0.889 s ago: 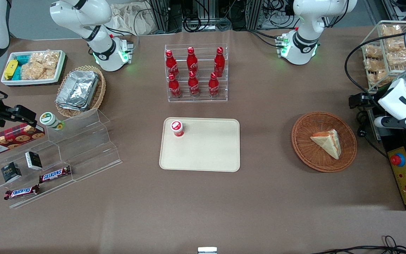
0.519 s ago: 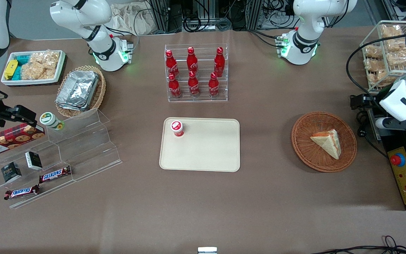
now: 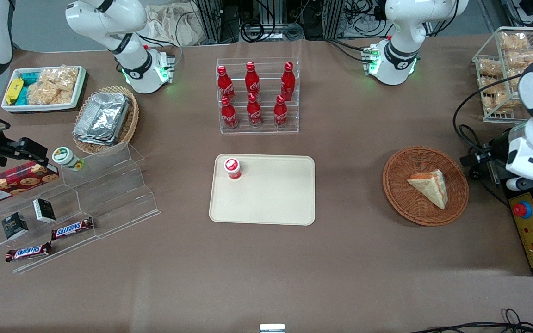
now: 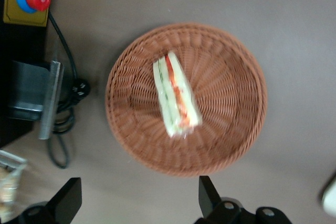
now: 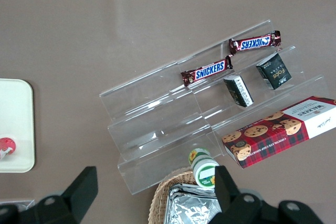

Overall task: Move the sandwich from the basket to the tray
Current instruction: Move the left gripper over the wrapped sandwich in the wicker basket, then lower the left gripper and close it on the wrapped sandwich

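The sandwich (image 4: 176, 95) lies in the basket (image 4: 231, 129), well apart from the tray (image 3: 266, 203), while the gripper (image 4: 139, 200), jaws apart and empty, hangs seemingly well above, so the approach is in hand and a descent comes next.

Six red cola bottles (image 3: 253, 95) in the clear rack (image 3: 258, 129). Two Snickers bars (image 3: 72, 228), two small dark boxes (image 3: 15, 225), one cookie box (image 3: 12, 182). One sandwich (image 3: 429, 186), two wicker baskets, one tray (image 3: 271, 199), one claw (image 4: 137, 203) above the basket.
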`<action>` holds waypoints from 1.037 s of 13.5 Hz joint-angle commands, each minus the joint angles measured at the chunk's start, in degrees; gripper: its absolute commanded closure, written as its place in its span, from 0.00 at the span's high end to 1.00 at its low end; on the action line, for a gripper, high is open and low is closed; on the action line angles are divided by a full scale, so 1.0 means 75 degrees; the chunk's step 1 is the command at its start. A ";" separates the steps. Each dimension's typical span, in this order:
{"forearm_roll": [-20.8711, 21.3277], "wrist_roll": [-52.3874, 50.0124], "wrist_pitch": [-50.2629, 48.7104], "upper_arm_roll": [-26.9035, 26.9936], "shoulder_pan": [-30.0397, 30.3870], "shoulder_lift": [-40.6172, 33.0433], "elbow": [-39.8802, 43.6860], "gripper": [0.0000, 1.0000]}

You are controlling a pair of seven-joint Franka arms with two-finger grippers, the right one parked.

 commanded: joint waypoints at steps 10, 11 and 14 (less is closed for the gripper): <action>0.0080 -0.3267 0.3103 -0.0064 -0.0089 0.0869 -0.1763 1.00; 0.0080 -0.3267 0.3116 -0.0064 -0.0089 0.0904 -0.1752 1.00; 0.0033 -0.3279 0.3151 -0.0087 -0.0112 0.0986 -0.1740 1.00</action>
